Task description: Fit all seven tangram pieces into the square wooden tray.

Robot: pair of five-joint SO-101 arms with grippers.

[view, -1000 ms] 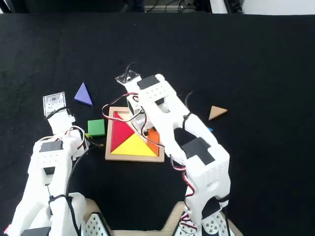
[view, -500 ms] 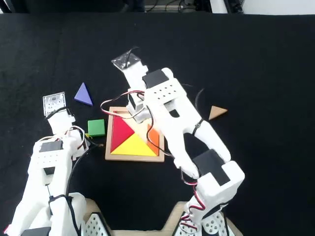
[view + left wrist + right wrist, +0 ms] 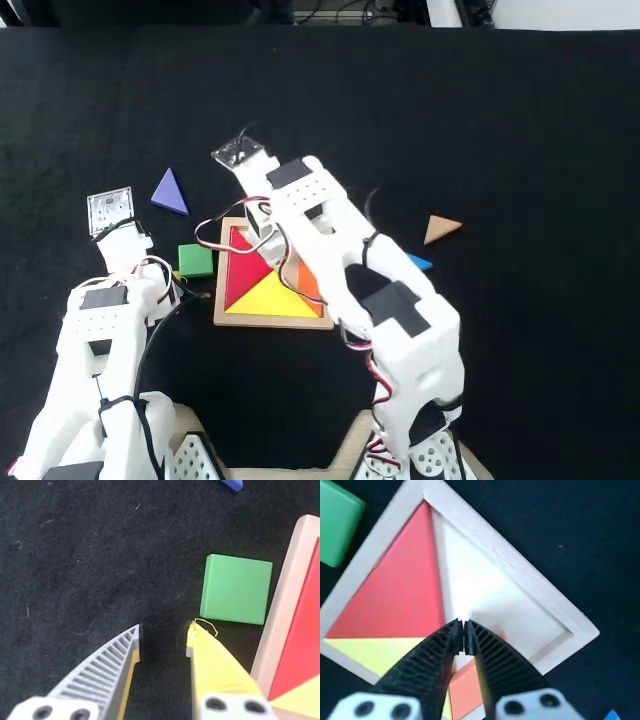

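The tray [image 3: 222,300] lies on the black table between the two arms and is partly filled. A red triangle [image 3: 243,272] sits against its left side. A yellow triangle [image 3: 272,300] sits along its near side, and an orange piece [image 3: 312,280] shows at its right side under the right arm. The far part of the tray is bare wood. The right gripper [image 3: 463,630] hangs over the middle of the tray, above the spot where the red triangle's tip meets the bare wood. Its fingers are closed together with nothing between them. The left gripper [image 3: 162,632] hovers over the table just off the tray's left rim. Its fingers are spread apart and empty, and the yellow finger is the one nearer the rim. A green square [image 3: 195,260] lies flat just beside the tray's left rim, apart from it, a little past the left gripper's fingertips. A purple triangle [image 3: 169,191] lies farther off, beyond the tray's far left corner. A tan triangle [image 3: 440,229] rests well to the tray's right. A small blue piece [image 3: 419,262] lies between that triangle and the tray, close by the right arm.
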